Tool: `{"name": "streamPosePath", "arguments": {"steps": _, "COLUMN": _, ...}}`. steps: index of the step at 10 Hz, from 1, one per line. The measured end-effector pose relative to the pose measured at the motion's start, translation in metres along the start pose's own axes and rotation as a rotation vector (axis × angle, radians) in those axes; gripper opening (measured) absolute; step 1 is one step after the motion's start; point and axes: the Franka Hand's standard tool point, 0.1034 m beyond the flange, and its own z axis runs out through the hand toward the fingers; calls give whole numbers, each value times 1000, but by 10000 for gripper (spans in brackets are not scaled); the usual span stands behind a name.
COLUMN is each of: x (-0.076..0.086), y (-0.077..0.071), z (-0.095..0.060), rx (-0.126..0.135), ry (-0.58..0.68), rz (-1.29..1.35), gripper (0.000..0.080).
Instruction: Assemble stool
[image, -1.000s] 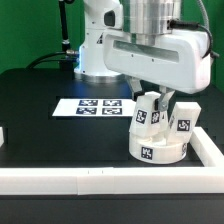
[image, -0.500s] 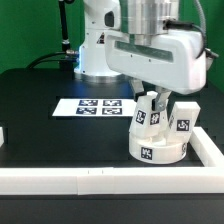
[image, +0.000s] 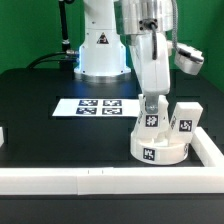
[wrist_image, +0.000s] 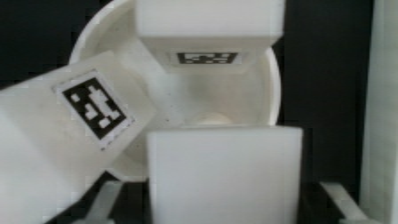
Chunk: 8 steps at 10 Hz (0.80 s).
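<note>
The white round seat disc lies near the exterior view's right, with blocky tagged legs standing in its sockets. I see one leg directly under my gripper and another to its right. In the wrist view that leg fills the space between my fingers, and the gripper is closed on it. Two more tagged legs stand on the seat disc beyond.
The marker board lies flat on the black table to the exterior view's left of the stool. A long white rail runs along the front and up the right side. The robot base stands behind.
My wrist has turned about its vertical axis over the leg; the broad hand face seen earlier now shows edge-on. The stool has shifted slightly to the right.
</note>
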Motion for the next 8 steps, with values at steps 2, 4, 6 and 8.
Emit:
{"name": "streamPosePath", "arguments": {"steps": 2, "x": 0, "y": -2, "z": 1, "rx": 46, "ry": -30, "rz": 278, "gripper": 337}}
{"name": "streamPosePath", "arguments": {"steps": 4, "x": -2, "y": -4, "z": 1, "rx": 96, "ry": -57, "rz": 526, "gripper": 337}}
{"name": "streamPosePath", "arguments": {"steps": 6, "x": -5, "y": -6, "z": 2, "rx": 131, "ry": -75, "rz": 655, "gripper": 337}}
{"name": "streamPosePath", "arguments": {"steps": 8, "x": -8, "y": -5, "z": 2, "rx": 131, "ry": -100, "rz": 713, "gripper": 337}}
